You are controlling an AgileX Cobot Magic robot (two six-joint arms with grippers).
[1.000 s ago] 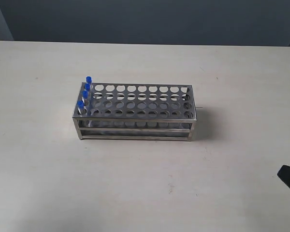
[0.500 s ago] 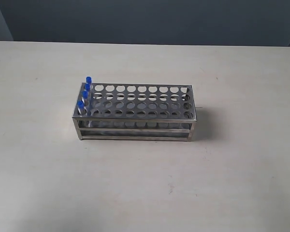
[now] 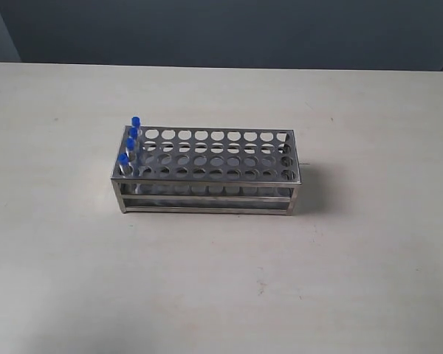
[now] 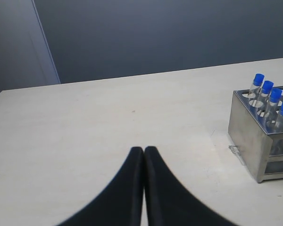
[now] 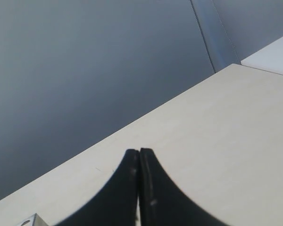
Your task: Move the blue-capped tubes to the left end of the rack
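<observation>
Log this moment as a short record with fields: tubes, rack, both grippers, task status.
tubes: four blue-capped tubes, upright, in one line of holes
tube position: left end of the rack in the exterior view
other holes: no tubes seen in them
rack: standing on the table
left gripper: shut, holding nothing, apart from the rack
right gripper: shut, holding nothing
task status: looks done

The right arm's fingers (image 5: 128, 188) have left the exterior view.
</observation>
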